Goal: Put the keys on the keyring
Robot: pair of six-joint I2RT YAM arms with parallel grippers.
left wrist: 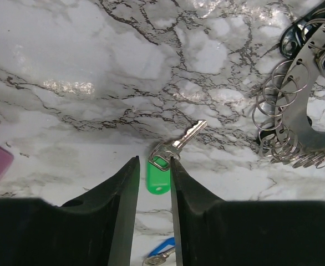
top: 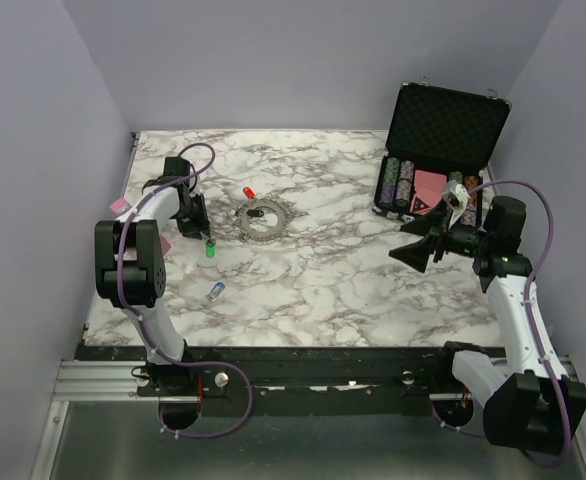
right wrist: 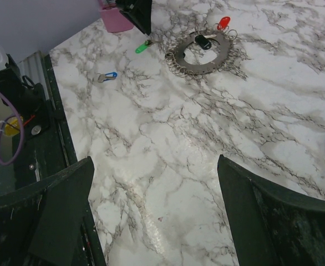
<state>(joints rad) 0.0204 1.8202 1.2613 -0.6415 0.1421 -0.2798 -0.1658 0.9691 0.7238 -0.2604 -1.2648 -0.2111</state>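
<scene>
The keyring [top: 260, 219] lies flat on the marble table, left of centre; it also shows in the left wrist view [left wrist: 301, 122] and the right wrist view [right wrist: 201, 51]. A black key [right wrist: 202, 40] lies in its middle and a red key [top: 249, 193] at its far rim. The green key [top: 210, 251] lies on the table to its left. My left gripper [left wrist: 153, 159] hangs over it, jaws a narrow gap apart, with the green tag [left wrist: 158, 174] between the tips, unclamped. The blue key [top: 214, 291] lies nearer. My right gripper [right wrist: 156, 160] is wide open and empty at the right [top: 410, 252].
An open black case [top: 443, 130] with striped poker chips [top: 401, 185] stands at the back right, just behind my right arm. A pink object [top: 120, 206] lies at the table's left edge. A black rail [top: 303, 355] runs along the near edge.
</scene>
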